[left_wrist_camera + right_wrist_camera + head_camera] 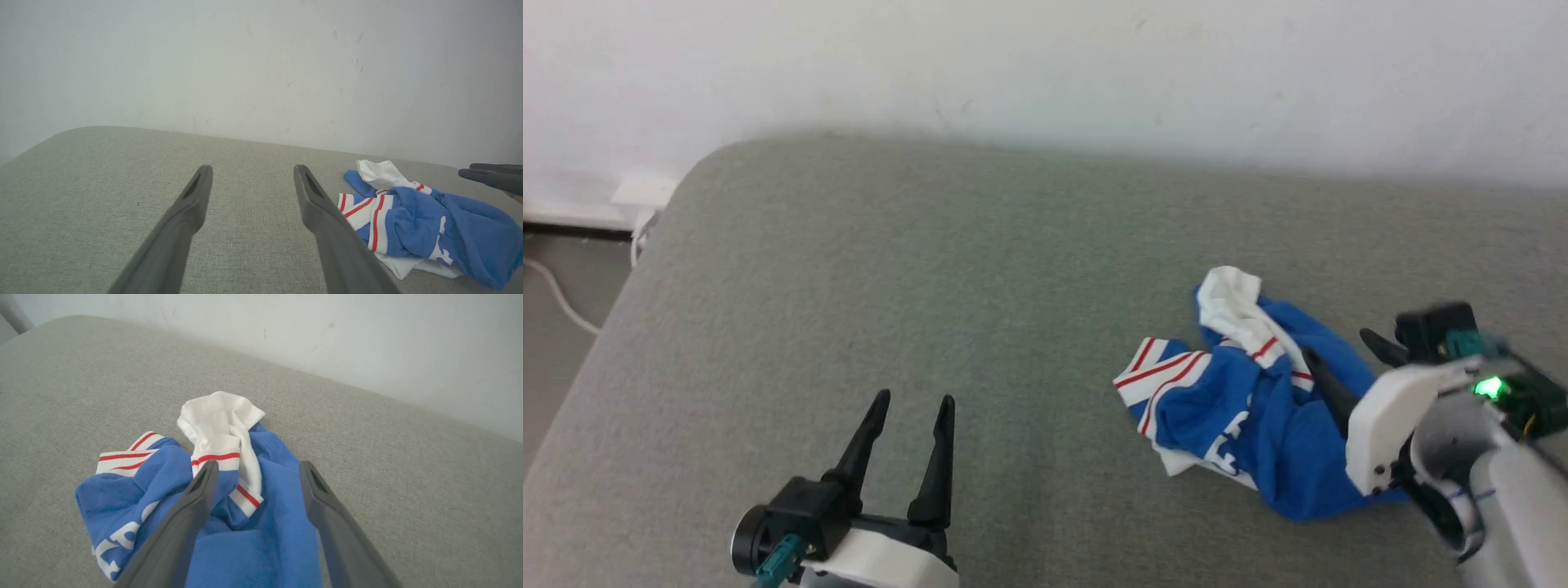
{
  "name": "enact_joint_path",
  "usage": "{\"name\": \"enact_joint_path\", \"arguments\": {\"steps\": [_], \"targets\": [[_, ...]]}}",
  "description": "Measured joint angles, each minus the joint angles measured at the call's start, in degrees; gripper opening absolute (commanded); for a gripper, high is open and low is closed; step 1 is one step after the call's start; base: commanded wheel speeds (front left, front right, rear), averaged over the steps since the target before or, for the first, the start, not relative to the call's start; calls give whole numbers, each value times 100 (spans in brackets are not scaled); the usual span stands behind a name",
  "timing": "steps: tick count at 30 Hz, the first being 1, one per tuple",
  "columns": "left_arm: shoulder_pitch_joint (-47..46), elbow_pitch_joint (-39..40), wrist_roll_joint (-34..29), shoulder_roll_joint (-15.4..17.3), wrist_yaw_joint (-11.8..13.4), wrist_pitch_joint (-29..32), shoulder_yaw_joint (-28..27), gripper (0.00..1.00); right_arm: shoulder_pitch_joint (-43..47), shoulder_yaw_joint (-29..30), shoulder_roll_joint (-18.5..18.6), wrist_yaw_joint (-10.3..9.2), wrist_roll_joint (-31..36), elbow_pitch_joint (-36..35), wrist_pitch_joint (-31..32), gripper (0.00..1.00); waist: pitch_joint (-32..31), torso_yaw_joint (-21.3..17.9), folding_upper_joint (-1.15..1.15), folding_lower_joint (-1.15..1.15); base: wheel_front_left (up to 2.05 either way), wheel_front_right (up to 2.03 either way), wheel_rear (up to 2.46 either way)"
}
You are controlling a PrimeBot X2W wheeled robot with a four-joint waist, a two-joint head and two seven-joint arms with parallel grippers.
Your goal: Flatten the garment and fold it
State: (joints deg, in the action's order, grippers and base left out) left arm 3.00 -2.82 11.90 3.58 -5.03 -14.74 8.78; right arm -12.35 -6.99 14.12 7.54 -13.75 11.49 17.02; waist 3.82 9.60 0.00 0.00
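Left tool [915,400], lower left: spread wide, empty. Right tool [1333,340], lower right: spread wide over crumpled garment [1258,425], nothing gripped.

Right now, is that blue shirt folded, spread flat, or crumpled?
Crumpled. The garment lies bunched on the grey cushion, a white sleeve twisted over the blue cloth, its lettering partly hidden in creases.

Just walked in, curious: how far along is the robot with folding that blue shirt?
Nothing looks done: the garment lies crumpled on the grey cushion. In hand: the right pincer, open, is poised over it, gripping nothing; the left pincer stands open, well apart. Flattening and folding remain.
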Motion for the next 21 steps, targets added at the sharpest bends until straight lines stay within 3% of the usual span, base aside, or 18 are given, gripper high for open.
{"name": "enact_joint_path", "arguments": {"steps": [4,8,16,17,18,19,21], "targets": [[-148,-60,0,-26,-56,1,54,100,-586,-445,646,0,-460,277,1388,100,191,285,0,0,0,0,0],[-239,-94,35,-36,-91,1,148,100,-1011,-586,964,-1,-604,755,2332,100,370,579,0,0,0,0,0],[-324,-119,214,-40,9,1,370,100,-1298,-682,1123,-10,-493,1506,2522,100,677,1121,0,0,0,0,0],[-324,-124,216,-40,12,1,377,100,-1328,-666,1124,-10,-475,1570,2475,88,709,1166,0,0,0,0,0],[-324,-134,216,-38,13,1,378,100,-1343,-653,1127,-10,-464,1626,2403,36,737,1198,0,0,0,0,0],[-320,-147,214,-38,14,1,379,100,-1354,-654,1123,-9,-442,1663,2279,0,760,1217,0,0,0,0,0],[-315,-174,210,-38,20,1,372,100,-1376,-672,1072,-1,-438,1718,1973,0,773,1200,0,0,0,0,0]]}}
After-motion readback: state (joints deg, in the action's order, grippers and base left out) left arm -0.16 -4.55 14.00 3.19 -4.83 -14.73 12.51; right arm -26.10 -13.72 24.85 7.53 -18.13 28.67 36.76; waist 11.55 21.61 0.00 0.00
